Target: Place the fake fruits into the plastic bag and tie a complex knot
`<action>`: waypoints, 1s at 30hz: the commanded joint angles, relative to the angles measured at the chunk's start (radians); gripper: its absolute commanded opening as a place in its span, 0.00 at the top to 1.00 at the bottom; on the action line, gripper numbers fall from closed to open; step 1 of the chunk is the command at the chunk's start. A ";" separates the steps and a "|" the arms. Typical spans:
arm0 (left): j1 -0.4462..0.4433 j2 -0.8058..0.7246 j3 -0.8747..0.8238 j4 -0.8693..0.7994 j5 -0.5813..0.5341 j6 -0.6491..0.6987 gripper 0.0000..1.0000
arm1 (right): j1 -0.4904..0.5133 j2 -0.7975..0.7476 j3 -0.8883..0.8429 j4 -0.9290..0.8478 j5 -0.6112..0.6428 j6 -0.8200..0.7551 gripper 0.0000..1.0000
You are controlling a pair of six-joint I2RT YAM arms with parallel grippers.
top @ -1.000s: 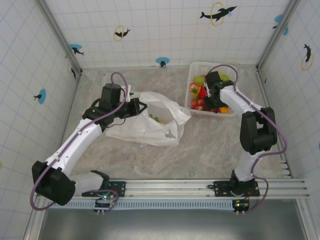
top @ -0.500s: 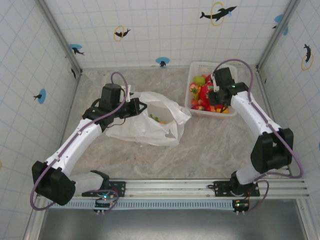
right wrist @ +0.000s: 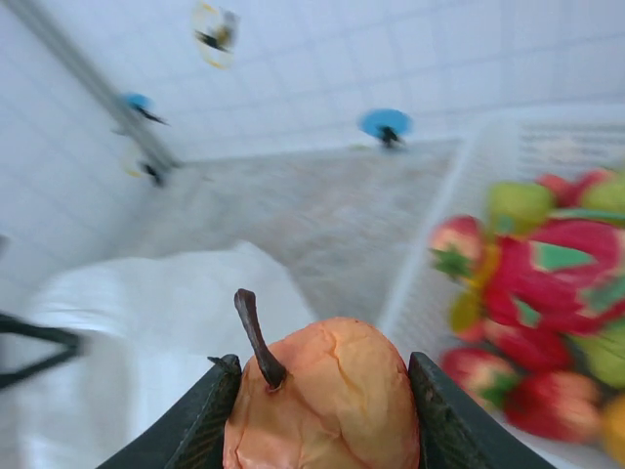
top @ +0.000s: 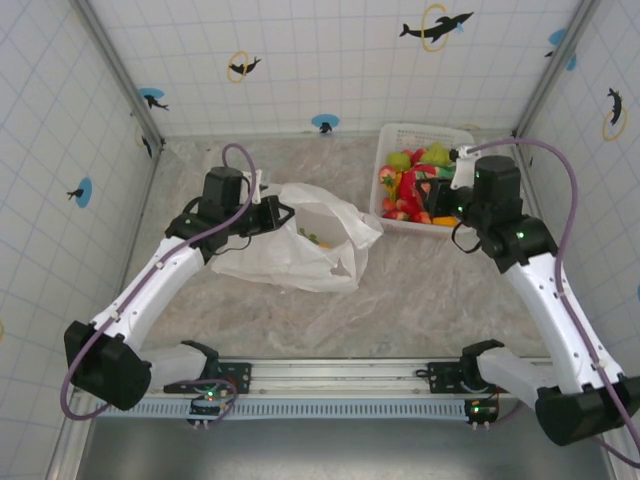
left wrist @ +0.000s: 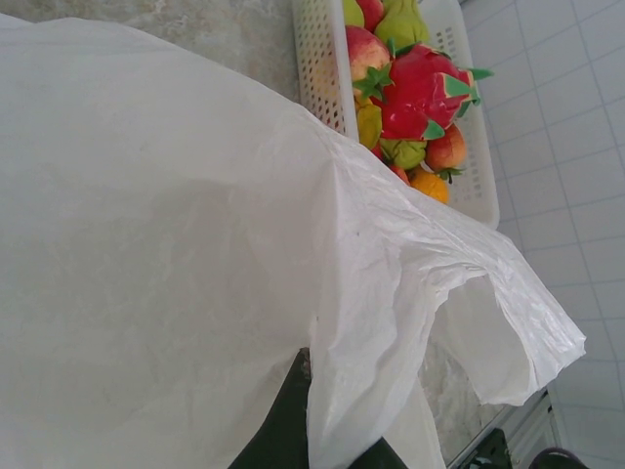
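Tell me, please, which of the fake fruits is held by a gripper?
The peach-orange fruit with the dark brown stem, clamped in the right gripper. The dragon fruit and its neighbours lie loose in the white basket.

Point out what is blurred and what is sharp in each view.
Right wrist: the stemmed fruit up close is sharp, the basket fruits and plastic bag behind it blurred. Left wrist: plastic bag creases and dragon fruit crisp, soft shadow in the folds. Top external: even light, sharp throughout, no harsh glare.
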 commanded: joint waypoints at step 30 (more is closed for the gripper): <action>-0.002 -0.006 0.061 -0.033 0.039 0.043 1.00 | 0.547 0.479 -0.182 0.756 0.270 0.011 0.56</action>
